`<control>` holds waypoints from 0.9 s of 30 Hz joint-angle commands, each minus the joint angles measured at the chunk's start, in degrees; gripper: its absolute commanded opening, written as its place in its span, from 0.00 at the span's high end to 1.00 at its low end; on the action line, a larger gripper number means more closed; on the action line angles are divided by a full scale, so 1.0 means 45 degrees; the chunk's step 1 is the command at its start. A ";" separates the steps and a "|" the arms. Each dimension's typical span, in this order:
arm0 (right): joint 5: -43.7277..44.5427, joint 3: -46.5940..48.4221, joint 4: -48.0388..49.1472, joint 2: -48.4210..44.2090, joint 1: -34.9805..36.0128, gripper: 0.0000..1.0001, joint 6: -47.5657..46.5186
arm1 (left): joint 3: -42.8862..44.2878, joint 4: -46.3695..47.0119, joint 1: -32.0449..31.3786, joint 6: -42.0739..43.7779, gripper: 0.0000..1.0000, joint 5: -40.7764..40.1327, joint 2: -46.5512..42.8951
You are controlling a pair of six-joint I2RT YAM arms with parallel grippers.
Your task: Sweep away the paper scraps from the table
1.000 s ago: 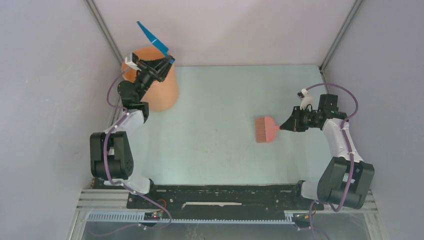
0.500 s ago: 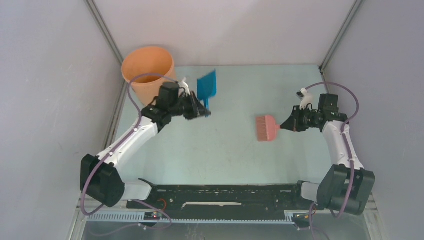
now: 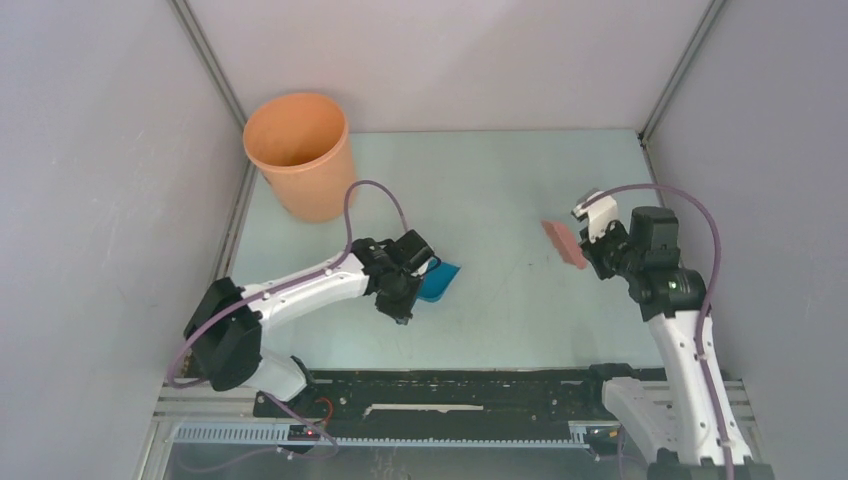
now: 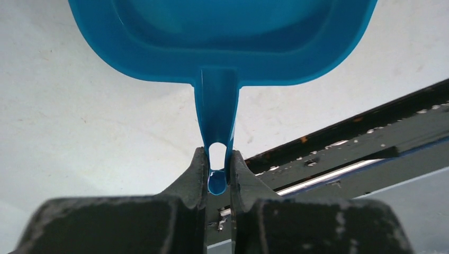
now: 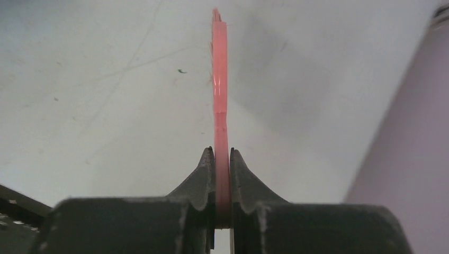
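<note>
As I watch: left gripper (image 3: 422,274) clamped on blue dustpan (image 3: 443,284) near orange bucket (image 3: 300,160), right gripper (image 3: 586,251) clamped on pink brush (image 3: 562,240) farther from bucket.

My left gripper (image 3: 424,272) is in the middle-left of the frame, clamped on the dustpan (image 3: 441,284), whose blue pan pokes out to the right, low over the table (image 3: 480,170). My right gripper (image 3: 588,254), right of centre, grips the brush (image 3: 563,241), which shows as a slanted pink strip. The orange bucket (image 3: 318,190) stands upright at the upper left, well apart from both.
</note>
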 commanded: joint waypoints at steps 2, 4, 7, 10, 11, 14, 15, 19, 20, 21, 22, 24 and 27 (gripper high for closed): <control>0.3697 -0.0490 0.0181 -0.1708 0.1897 1.00 -0.2721 | 0.0137 0.0036 -0.0263 0.0241 0.87 -0.0477 0.0772; 0.4977 -0.1552 0.0718 -0.1984 0.2904 1.00 -0.3192 | 0.0234 0.0352 -0.0263 0.0316 0.85 -0.0320 0.1168; 0.6682 -0.3004 0.1584 -0.1821 0.4596 0.99 -0.3535 | 0.0489 0.0641 -0.0291 0.0405 0.79 -0.0060 0.1594; 0.8049 -0.4083 0.2038 -0.1273 0.6370 0.94 -0.3069 | 0.0671 0.0698 -0.0371 0.0492 0.70 0.0044 0.1954; 0.8255 -0.4269 0.2012 -0.1163 0.6943 0.89 -0.2886 | 0.0717 0.0685 -0.0386 0.0499 0.69 0.0041 0.2063; 0.7634 -0.4070 0.1476 -0.0923 0.7197 0.66 -0.1782 | 0.0709 0.0571 -0.0440 0.0535 0.62 -0.0061 0.2133; 0.7153 -0.3867 0.1036 -0.1008 0.7188 0.55 -0.1605 | 0.0731 0.0491 -0.0451 0.0556 0.56 -0.0077 0.2054; 0.4287 -0.2813 -0.0173 -0.1911 0.6608 0.04 -0.0809 | 0.0861 0.0137 -0.0489 0.0671 0.44 -0.0166 0.1106; 0.3482 -0.2548 -0.0290 -0.2167 0.6269 0.01 -0.0592 | 0.0953 0.0003 -0.0491 0.0760 0.44 -0.0176 0.0690; 0.2691 -0.2321 -0.0281 -0.2438 0.5897 0.01 -0.0345 | 0.1101 -0.0144 -0.0477 0.0872 0.43 -0.0362 0.0397; 0.2011 -0.2147 -0.0216 -0.2702 0.5482 0.00 -0.0043 | 0.1239 -0.0257 -0.0480 0.1003 0.43 -0.0632 0.0118; 0.0916 -0.2011 0.0304 -0.3168 0.4437 0.00 0.0746 | 0.1506 -0.0379 -0.0480 0.1280 0.40 -0.1221 -0.0464; 0.0106 -0.2016 0.1361 -0.3322 0.3168 0.00 0.2482 | 0.1806 -0.0379 -0.0467 0.1843 0.33 -0.2513 -0.1144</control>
